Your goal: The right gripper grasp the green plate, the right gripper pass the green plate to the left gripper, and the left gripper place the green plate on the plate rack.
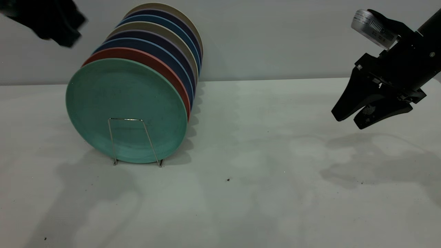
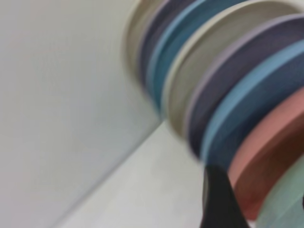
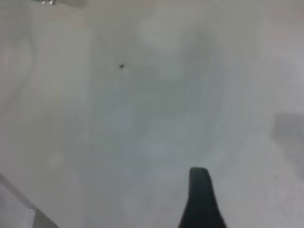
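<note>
Green plate point(image 1: 125, 108) upright in plate rack point(image 1: 134, 141).
Right gripper point(image 1: 348, 120) well apart, wide open, empty; left gripper point(image 1: 51, 24) above, state indeterminable.

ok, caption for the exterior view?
Green plate racked in front of the plate row; right gripper hovers away, empty.

Left gripper point(image 1: 51, 24): blurred dark mass, cut by exterior view's top and left edges; fingers indistinguishable, spread unreadable. Left wrist view: one blurred finger only, plates beyond fingertip smeared, green plate point(image 2: 285, 204) cropped at corner. Plate rack point(image 1: 134, 141): only front loop shows, rest hidden behind plates. Right gripper point(image 1: 361, 117): arm cut by exterior view's right edge. Right wrist view: one finger point(image 3: 200, 199) visible, blurred, base cropped; desk point(image 3: 142, 118) beyond fingertip soft.
</note>
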Motion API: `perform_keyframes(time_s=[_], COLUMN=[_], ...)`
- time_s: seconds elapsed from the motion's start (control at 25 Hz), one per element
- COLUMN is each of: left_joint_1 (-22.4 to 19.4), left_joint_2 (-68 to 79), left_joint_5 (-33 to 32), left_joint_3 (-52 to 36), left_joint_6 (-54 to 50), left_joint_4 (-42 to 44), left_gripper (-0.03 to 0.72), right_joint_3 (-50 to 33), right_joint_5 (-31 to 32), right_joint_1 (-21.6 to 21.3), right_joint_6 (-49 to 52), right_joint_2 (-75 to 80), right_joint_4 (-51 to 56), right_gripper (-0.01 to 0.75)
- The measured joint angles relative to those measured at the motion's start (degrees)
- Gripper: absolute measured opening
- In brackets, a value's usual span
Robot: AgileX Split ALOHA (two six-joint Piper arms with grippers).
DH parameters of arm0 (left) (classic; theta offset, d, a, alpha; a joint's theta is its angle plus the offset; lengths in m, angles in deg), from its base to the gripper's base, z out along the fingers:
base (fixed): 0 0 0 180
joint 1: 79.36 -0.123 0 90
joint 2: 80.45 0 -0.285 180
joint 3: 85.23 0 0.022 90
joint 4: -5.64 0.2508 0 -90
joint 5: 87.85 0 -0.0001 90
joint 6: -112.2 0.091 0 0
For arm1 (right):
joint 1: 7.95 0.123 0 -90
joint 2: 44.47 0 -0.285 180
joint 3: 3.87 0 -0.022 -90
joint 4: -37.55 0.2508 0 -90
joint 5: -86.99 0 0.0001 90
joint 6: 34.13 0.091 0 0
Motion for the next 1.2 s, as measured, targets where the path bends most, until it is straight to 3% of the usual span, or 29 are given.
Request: perform_keyframes(time_s=[0.12,0.24,0.32,0.48,0.68,0.96,1.2], left_joint_1=[0.00,0.00,0.00,0.00,0.00,0.00,0.00], left_joint_2=[-0.07,-0.44,-0.44,-0.44,-0.44,-0.44,-0.44], left_joint_5=[7.06,14.18,15.37,12.34,0.19,-12.57,-22.17], left_joint_3=[1.16,1.39,1.51,1.58,1.58,1.58,1.58], left_joint_6=[7.40,7.91,7.91,8.49,9.07,9.07,9.07], left_joint_4=[-17.36,-22.05,-22.41,-22.41,-22.18,-10.74,16.37], left_gripper=[0.449,0.449,0.449,0.449,0.449,0.449,0.438], right_joint_3=[0.00,0.00,0.00,0.00,0.00,0.00,0.00], right_joint_5=[-1.15,-2.93,-4.27,-5.60,-5.35,-4.60,-4.54], right_joint_1=[0.00,0.74,1.73,3.85,4.44,4.44,4.44], right_joint_6=[1.89,5.48,8.48,11.53,11.95,12.01,12.05], right_joint_2=[-0.26,-1.94,-3.68,-6.34,-6.60,-6.60,-6.60], right_joint_4=[-2.64,-8.18,-12.17,-16.13,-16.85,-17.02,-17.04], right_gripper=[0.573,0.573,0.573,0.573,0.573,0.573,0.573])
